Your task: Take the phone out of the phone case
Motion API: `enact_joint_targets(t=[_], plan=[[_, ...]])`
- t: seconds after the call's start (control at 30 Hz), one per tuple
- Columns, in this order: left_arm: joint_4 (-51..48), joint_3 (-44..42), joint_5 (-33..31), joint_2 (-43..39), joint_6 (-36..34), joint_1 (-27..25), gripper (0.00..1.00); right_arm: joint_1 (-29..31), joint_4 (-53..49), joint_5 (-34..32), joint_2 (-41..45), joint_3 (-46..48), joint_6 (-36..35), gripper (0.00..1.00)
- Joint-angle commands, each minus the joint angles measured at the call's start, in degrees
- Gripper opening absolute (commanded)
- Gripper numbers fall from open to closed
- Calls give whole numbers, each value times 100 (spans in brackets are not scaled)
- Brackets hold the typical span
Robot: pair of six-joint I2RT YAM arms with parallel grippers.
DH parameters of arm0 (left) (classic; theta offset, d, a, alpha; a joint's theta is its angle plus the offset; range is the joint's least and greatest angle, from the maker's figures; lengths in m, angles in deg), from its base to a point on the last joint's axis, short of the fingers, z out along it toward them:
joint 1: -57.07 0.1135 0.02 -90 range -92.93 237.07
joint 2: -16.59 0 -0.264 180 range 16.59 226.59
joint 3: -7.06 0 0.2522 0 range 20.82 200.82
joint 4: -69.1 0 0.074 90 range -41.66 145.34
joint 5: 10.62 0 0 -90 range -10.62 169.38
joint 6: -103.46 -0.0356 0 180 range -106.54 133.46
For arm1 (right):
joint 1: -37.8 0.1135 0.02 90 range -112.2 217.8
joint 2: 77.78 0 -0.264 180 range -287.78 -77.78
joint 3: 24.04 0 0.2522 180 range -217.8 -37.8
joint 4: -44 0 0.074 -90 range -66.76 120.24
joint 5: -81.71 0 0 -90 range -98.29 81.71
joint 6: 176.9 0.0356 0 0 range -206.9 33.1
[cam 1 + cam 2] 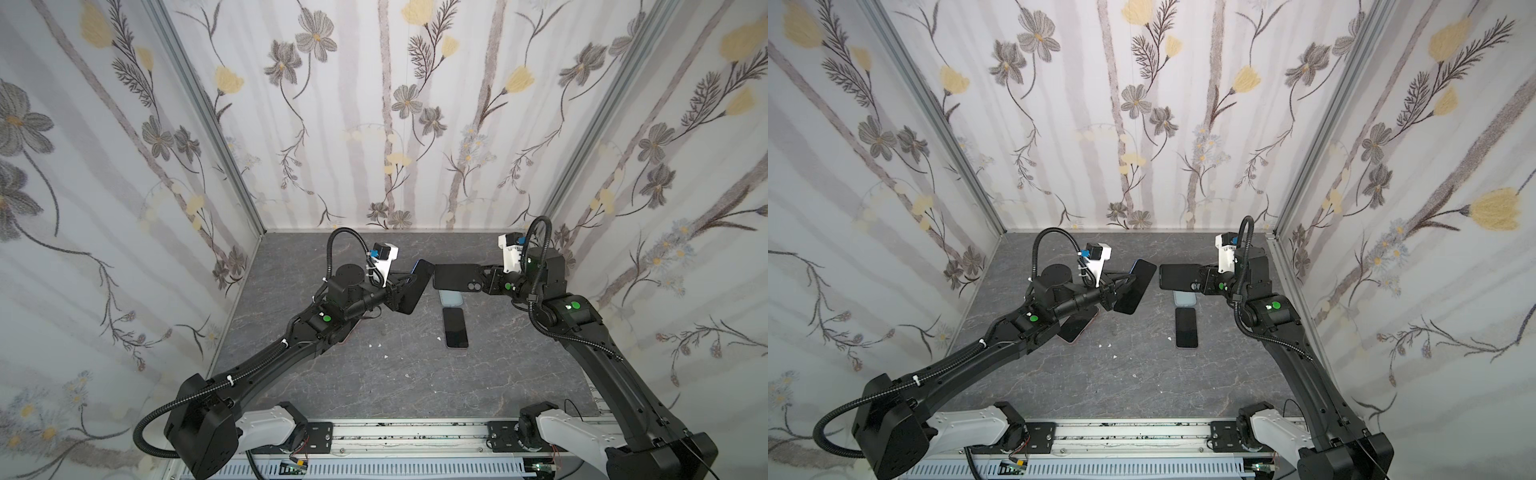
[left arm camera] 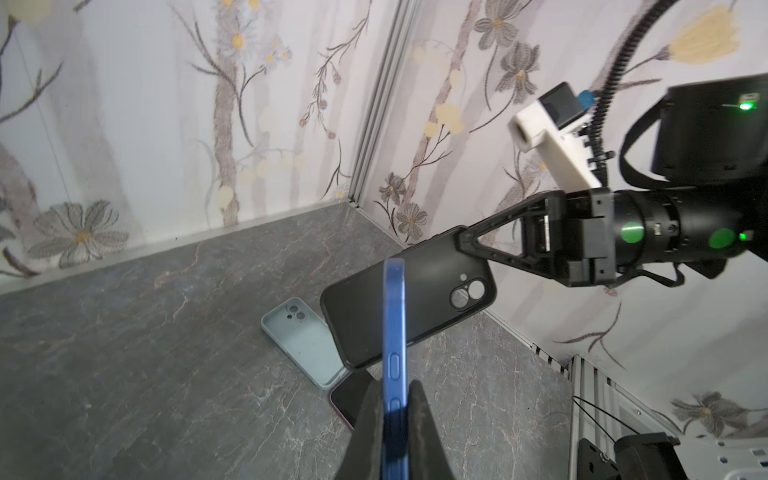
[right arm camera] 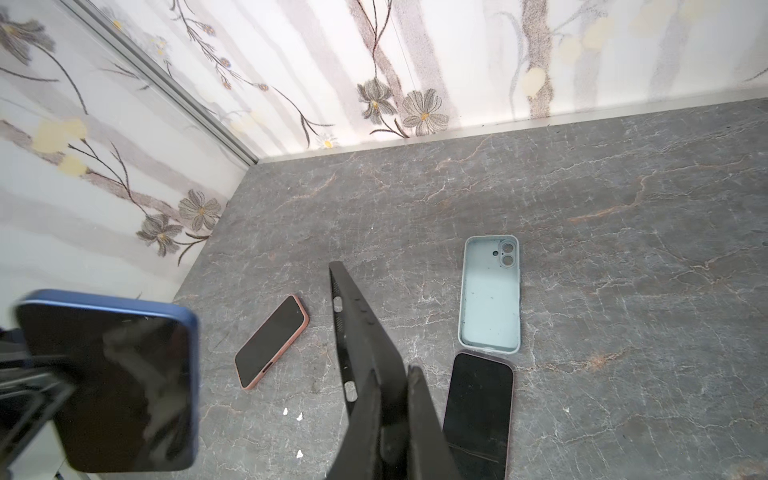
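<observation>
Phone (image 2: 393, 332) with the blue rim is out of its case and up in the air above the table (image 3: 623, 249). My left gripper (image 2: 393, 384) is squeezed tight on its edge. My right gripper (image 3: 392, 372) is squeezed on the empty black case (image 2: 436, 299), which hangs just beside the phone and does not touch it. Down on the table lie a pale blue case (image 3: 490, 299), a dark phone (image 3: 478, 407) that may touch its end, and, well apart, a pink-cased phone (image 3: 272, 340).
</observation>
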Motion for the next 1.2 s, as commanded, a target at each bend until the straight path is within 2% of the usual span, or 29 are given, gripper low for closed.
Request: enact_joint_targets(t=[0.0, 0.1, 0.2, 0.33, 0.6, 0.73, 0.87, 1.03, 1.17], plan=[[442, -91, -510, 159, 948, 0, 0, -23, 459, 94, 269, 276, 150, 0], [407, -166, -788, 310, 1413, 0, 0, -83, 85, -95, 442, 297, -109, 0], [220, -141, -970, 508, 1845, 0, 0, -102, -253, -281, 579, 340, -28, 0], [195, -176, -997, 773, 2187, -73, 0, -101, -726, -210, 504, 271, -3, 0], [177, -62, -695, 1488, 2663, -165, 0, -289, -1864, -597, 69, -239, -360, 0], [179, -20, -940, 1804, 2904, -303, 0, -282, -1983, -535, 15, -221, -545, 0], [219, 23, -1160, 2099, 3216, -416, 0, -226, -1929, -182, -64, -53, -708, 0], [552, -54, -1183, 2392, 3670, -435, 0, 54, -1830, -570, -291, 81, -873, 0], [728, -111, -1268, 2518, 3923, -448, 0, 131, -1496, -634, -483, 250, -870, 0]])
